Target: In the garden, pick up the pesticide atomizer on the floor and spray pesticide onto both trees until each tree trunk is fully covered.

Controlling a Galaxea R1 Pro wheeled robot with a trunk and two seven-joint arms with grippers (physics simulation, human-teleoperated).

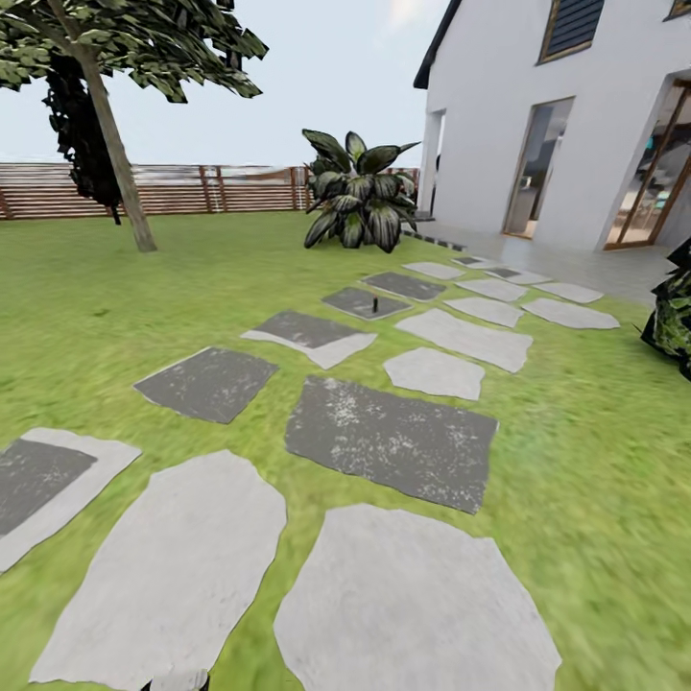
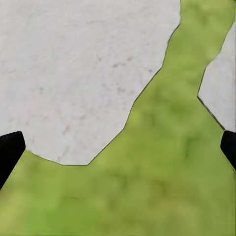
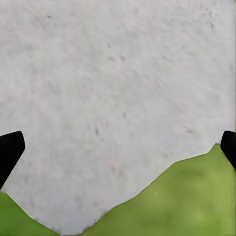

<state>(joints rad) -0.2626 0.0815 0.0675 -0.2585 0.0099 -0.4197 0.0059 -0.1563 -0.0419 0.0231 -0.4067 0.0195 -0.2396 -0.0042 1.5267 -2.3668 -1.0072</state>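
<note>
We see the left gripper (image 2: 118, 147) hanging over grass and pale slab, jaws wide; the right gripper (image 3: 118, 147) likewise, over whitish stone. Ahead, a tree (image 1: 113, 134) stands by the fence (image 1: 192, 189); the pesticide atomizer (image 1: 373, 305) sits far off on a dark slab (image 1: 365, 303), near a leafy shrub (image 1: 360, 192).

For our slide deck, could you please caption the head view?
Stepping slabs cross the lawn toward a tiny dark atomizer, with a tree by the fence.
</note>
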